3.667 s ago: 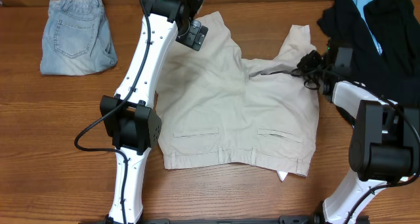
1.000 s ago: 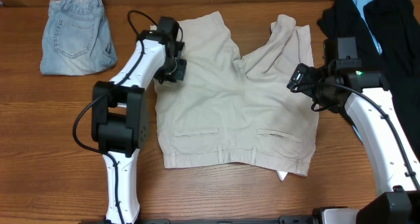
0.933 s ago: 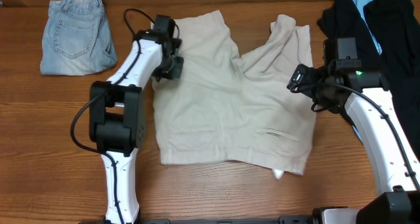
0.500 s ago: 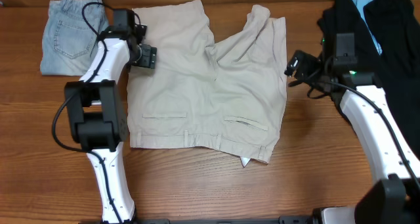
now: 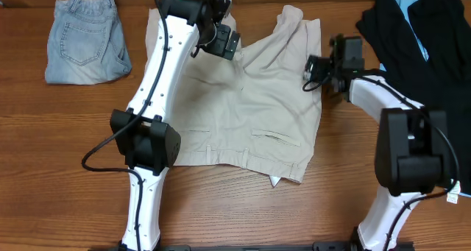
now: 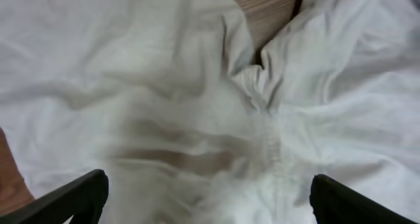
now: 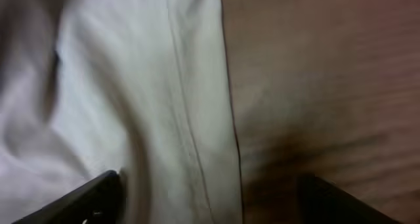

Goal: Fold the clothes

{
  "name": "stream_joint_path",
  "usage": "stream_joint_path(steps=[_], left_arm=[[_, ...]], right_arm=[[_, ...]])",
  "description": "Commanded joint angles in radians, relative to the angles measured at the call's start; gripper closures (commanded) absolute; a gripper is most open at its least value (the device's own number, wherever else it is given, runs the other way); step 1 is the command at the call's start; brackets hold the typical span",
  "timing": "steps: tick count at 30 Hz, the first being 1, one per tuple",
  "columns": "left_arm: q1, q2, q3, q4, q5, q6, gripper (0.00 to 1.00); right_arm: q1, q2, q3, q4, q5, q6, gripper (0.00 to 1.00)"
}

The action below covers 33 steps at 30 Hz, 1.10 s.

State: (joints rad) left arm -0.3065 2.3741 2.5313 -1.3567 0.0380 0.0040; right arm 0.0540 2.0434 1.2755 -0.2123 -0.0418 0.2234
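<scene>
The clothes (image 5: 235,107), a pale beige pair of shorts, lie spread flat mid-table with the waistband toward the front and a small white tag (image 5: 274,181) at the front hem. My left gripper (image 5: 225,42) hangs open over the crotch between the two legs. In the left wrist view, its fingertips (image 6: 82,196) stand wide apart above wrinkled cloth (image 6: 197,99), holding nothing. My right gripper (image 5: 313,65) is at the right leg's outer edge. In the right wrist view its fingers (image 7: 95,196) are open and straddle the hem (image 7: 197,125), with bare wood on the right.
Light-blue denim shorts (image 5: 85,37) lie folded at the back left. A heap of black garments with light-blue trim (image 5: 427,37) sits at the back right, just behind the right arm. Bare wooden table (image 5: 66,148) shows in front and to the left.
The shorts were dragged left and toward the back. The left gripper then let go, opened and swung up over the crotch. The right gripper moved left to the right leg's edge.
</scene>
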Motion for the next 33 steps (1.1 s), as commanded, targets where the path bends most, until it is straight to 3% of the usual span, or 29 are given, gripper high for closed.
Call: stream_joint_path(steps=[1,5,9,15,25,33], left_arm=[[-0.006,-0.007,0.072,-0.04,0.008,-0.058,0.0],[-0.007,-0.007,0.072,-0.046,0.008,-0.057,0.0],[-0.007,-0.007,0.072,-0.043,0.008,-0.057,0.0],[-0.006,-0.007,0.071,-0.065,0.004,-0.052,0.0],[-0.006,-0.007,0.071,-0.125,-0.02,-0.04,0.0],[-0.004,-0.007,0.071,-0.197,-0.023,-0.026,0.0]], right_arm=[[0.003,0.02,0.034,-0.059,-0.019,-0.01,0.18],[0.003,0.027,0.034,-0.192,-0.062,0.015,0.31],[0.003,0.018,0.034,-0.304,-0.094,0.07,0.7],[0.0,-0.063,0.034,-0.492,-0.114,0.169,0.94],[0.01,-0.306,0.01,-0.995,-0.004,0.384,0.96],[0.168,-0.317,-0.158,-1.058,-0.017,0.546,0.96]])
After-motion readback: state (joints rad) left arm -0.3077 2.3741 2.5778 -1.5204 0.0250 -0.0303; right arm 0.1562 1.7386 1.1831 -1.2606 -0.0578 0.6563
